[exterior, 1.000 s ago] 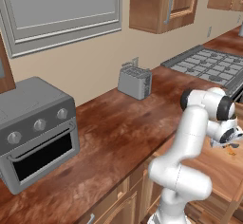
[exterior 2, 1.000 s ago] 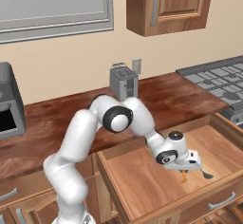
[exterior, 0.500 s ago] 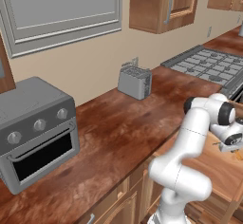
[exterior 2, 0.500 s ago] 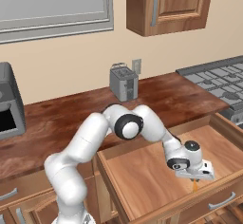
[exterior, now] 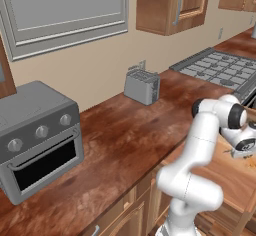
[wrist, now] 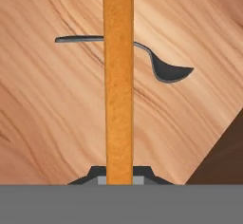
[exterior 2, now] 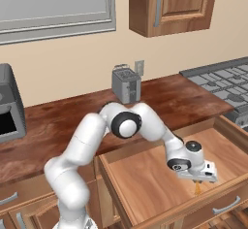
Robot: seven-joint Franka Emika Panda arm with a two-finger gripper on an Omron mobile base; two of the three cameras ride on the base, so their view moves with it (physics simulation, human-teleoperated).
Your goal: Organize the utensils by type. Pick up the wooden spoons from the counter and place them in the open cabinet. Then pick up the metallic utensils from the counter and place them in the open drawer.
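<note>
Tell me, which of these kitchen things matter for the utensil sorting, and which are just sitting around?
Part of the job: wooden spoon pinched in the tool; open drawer; counter; cabinet.

Just there: toaster; toaster oven; stove; grey spoon in the drawer.

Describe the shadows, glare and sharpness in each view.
Hand view: sharp; the orange wooden spoon held by the hand throws no clear shadow on the drawer floor. Right base view: even light, no glare, faint shadow under the hand. Left base view: soft sheen on the counter, slightly soft rendering.
</note>
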